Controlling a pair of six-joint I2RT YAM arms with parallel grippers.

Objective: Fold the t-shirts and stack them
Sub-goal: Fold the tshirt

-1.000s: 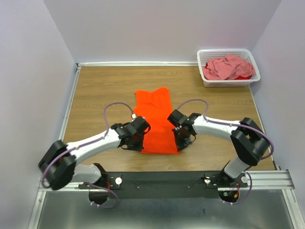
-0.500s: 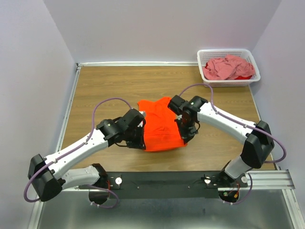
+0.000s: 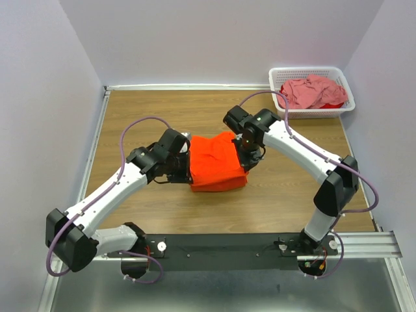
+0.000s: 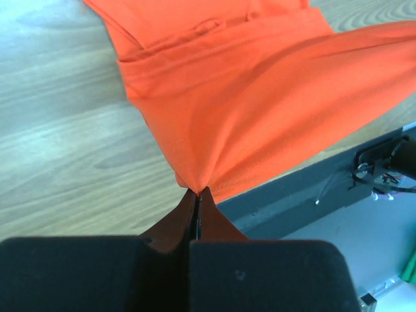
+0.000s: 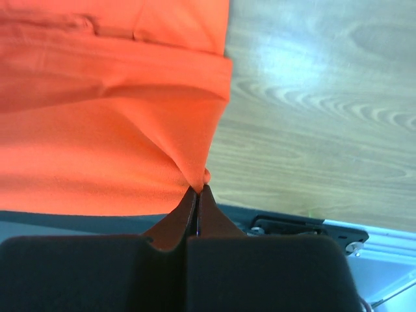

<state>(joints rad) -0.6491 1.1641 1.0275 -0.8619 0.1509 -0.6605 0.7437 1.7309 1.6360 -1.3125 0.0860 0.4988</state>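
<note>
Pinching one corner each, the left gripper (image 4: 197, 192) and the right gripper (image 5: 198, 188) are clamped on the orange t-shirt (image 3: 216, 170) — it lies doubled over, well apart from the white basket (image 3: 307, 114). Its held edge stretches between them; the right gripper is nearer the basket.

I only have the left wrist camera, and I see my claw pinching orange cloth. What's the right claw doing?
Observer: The right claw is shut on the opposite corner of the orange t-shirt.
Operator: How does the shirt lie overall?
Observer: From above, it is doubled over into a rough rectangle in the middle of the table.
Operator: Any other shirts?
Observer: A pink t-shirt lies crumpled in the white basket at the far right corner.
</note>
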